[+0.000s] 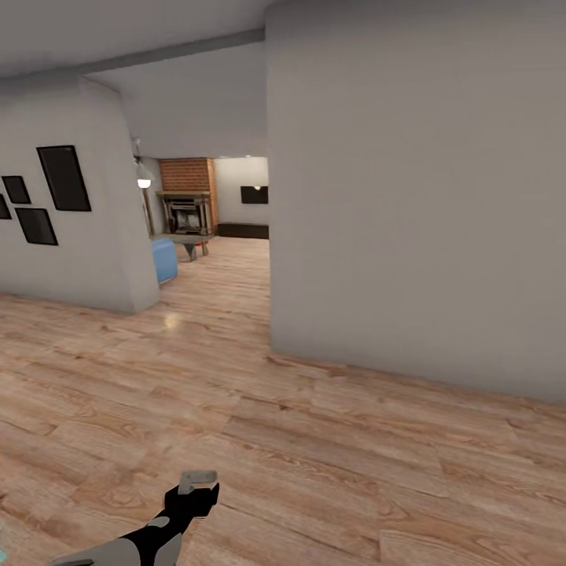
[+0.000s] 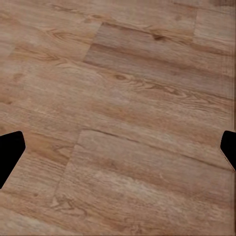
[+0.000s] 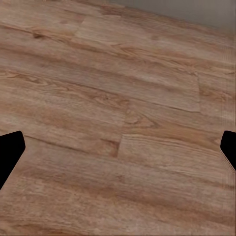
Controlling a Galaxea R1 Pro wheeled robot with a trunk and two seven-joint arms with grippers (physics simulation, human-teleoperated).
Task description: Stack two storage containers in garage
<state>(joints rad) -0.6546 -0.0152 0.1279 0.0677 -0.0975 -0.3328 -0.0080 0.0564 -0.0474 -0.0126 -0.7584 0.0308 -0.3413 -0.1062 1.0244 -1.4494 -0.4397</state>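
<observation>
Light wood plank floor (image 1: 314,440) is seen from the head camera. The living room (image 1: 192,208), with its brick fireplace (image 1: 187,206), lies at eleven o'clock through a gap between grey walls (image 1: 417,196). No containers are seen. The left gripper (image 1: 196,481) sits low, nearer that gap, so a leftward drive is judged next.

In the left wrist view, planks are framed by fingertips (image 2: 10,152) spread wide, nothing held.

In the right wrist view, the fingertips (image 3: 10,152) are likewise parted, empty.

left arm (image 1: 149,538) black and grey, with a grey-capped black pincer (image 1: 198,486).
</observation>
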